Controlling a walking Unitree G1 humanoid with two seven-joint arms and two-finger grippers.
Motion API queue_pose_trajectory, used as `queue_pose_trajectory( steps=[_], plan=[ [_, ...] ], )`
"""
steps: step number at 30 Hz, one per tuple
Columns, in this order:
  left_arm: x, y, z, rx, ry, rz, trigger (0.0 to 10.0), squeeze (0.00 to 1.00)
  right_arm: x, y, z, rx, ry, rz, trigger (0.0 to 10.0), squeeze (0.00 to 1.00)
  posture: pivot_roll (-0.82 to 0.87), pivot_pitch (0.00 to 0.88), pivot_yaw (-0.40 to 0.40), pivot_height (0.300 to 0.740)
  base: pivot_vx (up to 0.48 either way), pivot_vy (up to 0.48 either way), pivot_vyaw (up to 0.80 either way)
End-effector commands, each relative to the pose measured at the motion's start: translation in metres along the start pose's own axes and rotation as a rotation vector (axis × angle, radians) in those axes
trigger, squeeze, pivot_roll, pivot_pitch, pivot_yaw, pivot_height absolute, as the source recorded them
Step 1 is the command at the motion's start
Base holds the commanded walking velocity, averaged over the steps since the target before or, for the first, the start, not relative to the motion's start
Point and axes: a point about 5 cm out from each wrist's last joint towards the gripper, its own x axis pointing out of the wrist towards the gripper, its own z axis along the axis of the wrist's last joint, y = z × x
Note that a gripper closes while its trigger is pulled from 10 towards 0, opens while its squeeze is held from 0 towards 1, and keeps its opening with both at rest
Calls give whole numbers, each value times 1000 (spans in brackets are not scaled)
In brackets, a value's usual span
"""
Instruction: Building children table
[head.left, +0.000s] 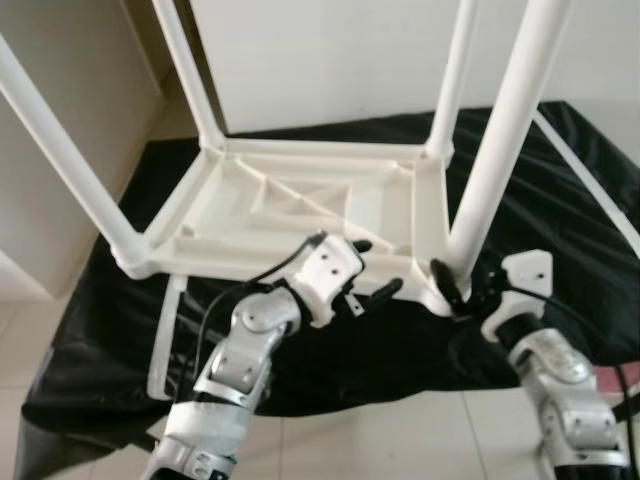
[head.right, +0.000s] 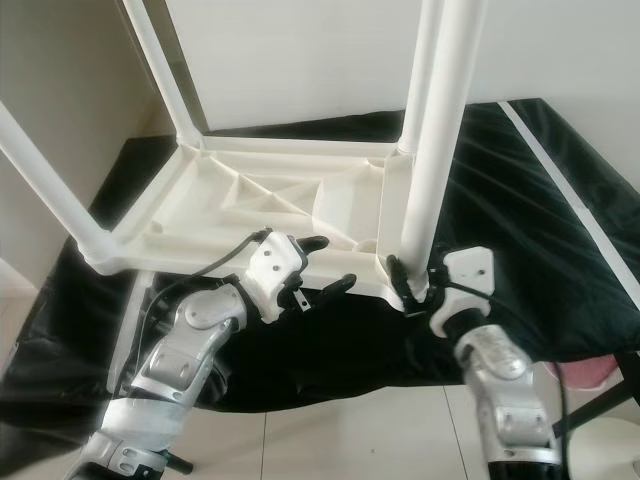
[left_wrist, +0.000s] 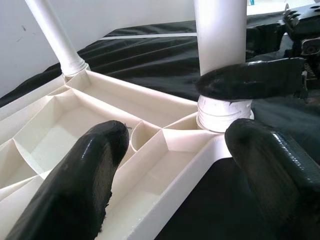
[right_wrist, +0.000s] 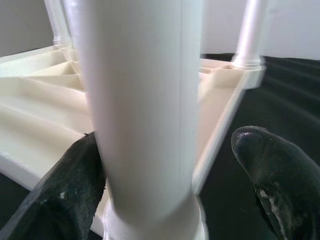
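The white table top is seen upside down on a black sheet across the middle of the left eye view, its ribbed underside facing up. Four white legs stand in its corner sockets: two rise toward the upper left of the frame, two toward the upper right. The nearest leg stands in the lower right corner socket.

A tilt of that nearest leg in its socket could be caused if it is pushed sideways rather than straight down; whether it is fully seated cannot be told. The whole top could also be slid across the slick sheet, since it is not clamped by anything visible, and the far legs could be shaken loose by such a jolt.

The right gripper is set around the base of the nearest leg, just above the socket. In the right wrist view one finger is touching the leg while the other stands apart, so the leg is bracketed but not squeezed.

The left gripper is held wide at the near edge of the top, lower centre of the frame. Nothing is held; one finger hovers over the ribbed cells, the other over the black sheet.
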Motion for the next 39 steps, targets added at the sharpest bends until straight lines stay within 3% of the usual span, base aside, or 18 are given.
queue_pose_trajectory(
  steps=[1, 6, 7, 9, 10, 14, 23, 24, 27, 35, 37, 38, 39],
  plan=[
    [-1, -3, 1, -6, -5, 33, 10000, 0, 6, 3, -3, -1, 9, 89, 10000, 0, -108, 55, 65, 740, 0, 0, 0],
    [3, -9, 1, -17, -12, 22, 10000, 0, 23, 8, -7, -28, 31, 216, 10000, 0, -98, 52, 62, 740, 0, 0, 0],
    [4, -10, 2, -20, -14, 23, 10000, 0, 27, 11, -8, -23, 35, 249, 4510, 0, -92, 53, 60, 740, 0, 0, 0],
    [4, -10, 2, -20, -14, 23, 10000, 0, 27, 11, -8, -23, 35, 249, 4510, 0, -92, 53, 60, 740, 0, 0, 0],
    [4, -10, 3, -22, -17, 26, 10000, 0, 31, 12, -9, -32, 41, 278, 0, 0, -84, 53, 58, 740, 0, 0, 0],
    [5, -9, 5, -24, -26, 32, 10000, 0, 35, 13, -12, -28, 56, 324, 0, 0, -77, 53, 52, 740, 0, 0, 0],
    [2, -5, 6, -28, -27, 69, 10000, 0, 22, 3, -27, 0, 122, 331, 0, 0, -62, 55, 36, 740, 0, 0, 0],
    [2, -5, 6, -29, -27, 70, 10000, 0, 22, 2, -27, 8, 120, 310, 10000, 0, -63, 56, 37, 740, 0, 0, 0],
    [3, -6, 6, -35, -25, 70, 10000, 0, 23, 0, -23, 22, 109, 202, 10000, 0, -66, 58, 41, 740, 0, 0, 0],
    [3, -6, 5, -41, -19, 63, 10000, 0, 24, 6, -20, 57, 78, 72, 10000, 0, -74, 60, 45, 740, 0, 0, 0],
    [3, -7, 3, -49, -9, 54, 10000, 0, 24, 12, -19, 80, 73, -44, 10000, 0, -79, 62, 47, 740, 0, 0, 0],
    [3, -7, 3, -49, -9, 54, 10000, 0, 24, 12, -19, 80, 73, -44, 10000, 0, -79, 62, 47, 740, 0, 0, 0],
    [3, -8, 2, -79, 1, 38, 10000, 0, 24, 19, -20, 118, 90, -181, 10000, 0, -79, 62, 47, 740, 0, 0, 0]
  ],
)
